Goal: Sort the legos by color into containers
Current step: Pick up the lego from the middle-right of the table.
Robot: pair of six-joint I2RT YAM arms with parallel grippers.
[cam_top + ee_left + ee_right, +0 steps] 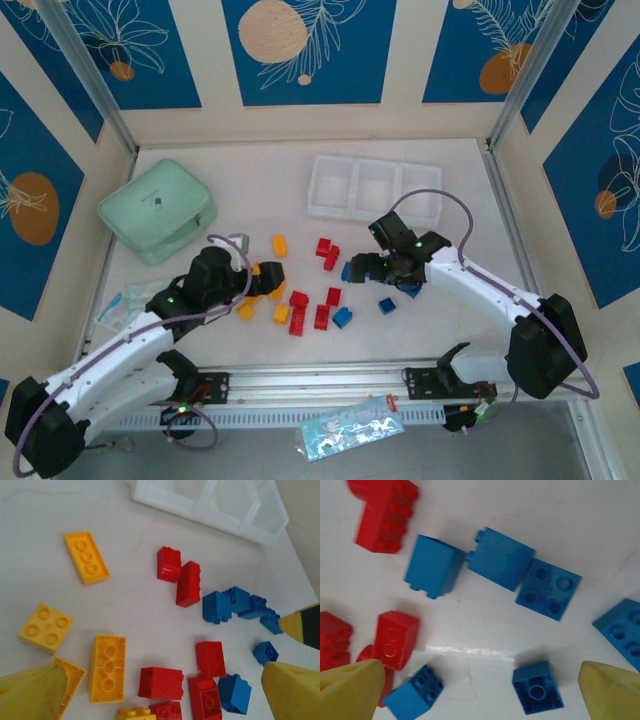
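right claw [480, 692] wide, empty, over the blue legos [500, 557]. one small blue brick [537, 693] lies between my pads [350, 690], nearer the right one. centre on it, descend straight, pinch flat sides, miss neighbours. tray [350, 212] beyond, unfilled. left claw [162, 690] wide too.

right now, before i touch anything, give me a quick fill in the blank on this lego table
1. The white tray has ___ compartments in a row.
2. Seen from above, the green case lies to the ___ of the tray.
3. The right claw hangs open, and the square brick between its tips is ___.
4. No brick is in the tray yet, so every compartment is ___.

Missing words: three, left, blue, empty.
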